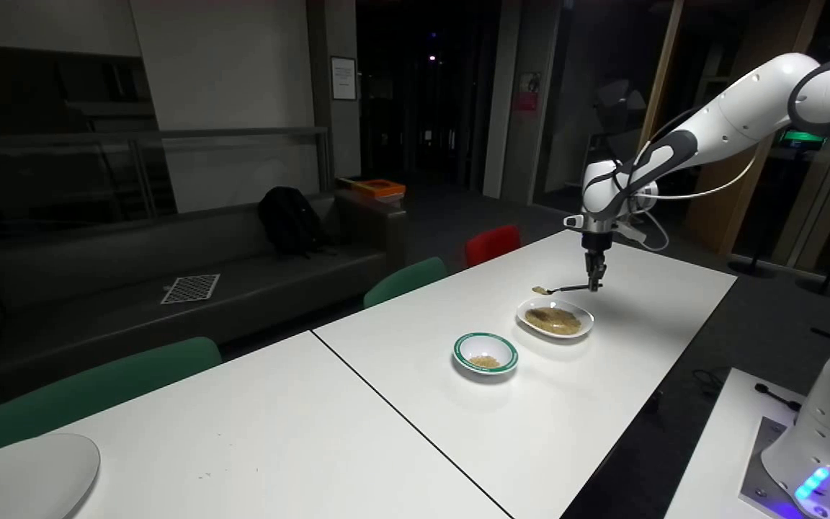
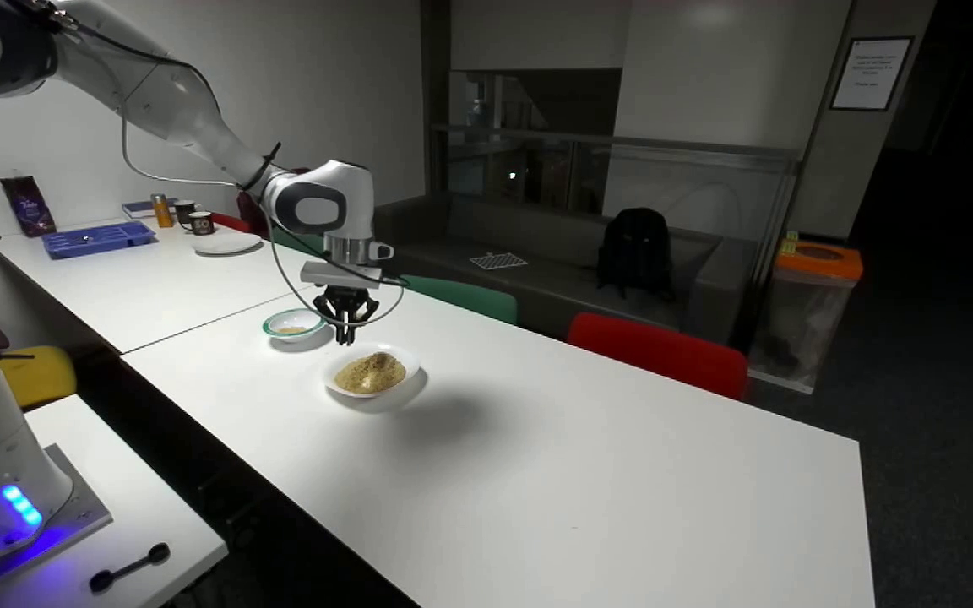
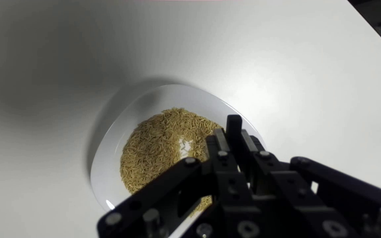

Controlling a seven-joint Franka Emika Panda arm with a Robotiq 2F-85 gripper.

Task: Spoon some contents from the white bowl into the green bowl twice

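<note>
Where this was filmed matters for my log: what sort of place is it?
Probably a shared office lounge or break area, judging by the sofa, mugs and framed notice.

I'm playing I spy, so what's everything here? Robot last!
Tables: two, white, adjoining
White bowl: one, white, on one table
Green bowl: one, green-rimmed, nearby
Spoon: one, black, in gripper
Grains: many, tan, bowls and spoon
Plate: one, white, on other table
Tray: one, blue, near plate
Mugs: two, dark, near tray
Canister: one, orange, near mugs
Packet: one, purple, near tray
Chairs: several, green, red, yellow, around tables
Couch: one, dark, behind tables
Backpack: one, black, on couch
Lattice: one, white, on couch
Bin: one, orange-lidded, beside couch
Notice: one, white, on wall
Unclear object: one, black, on robot stand
Arm: one, white, over table
Gripper: one, black, holding spoon
</note>
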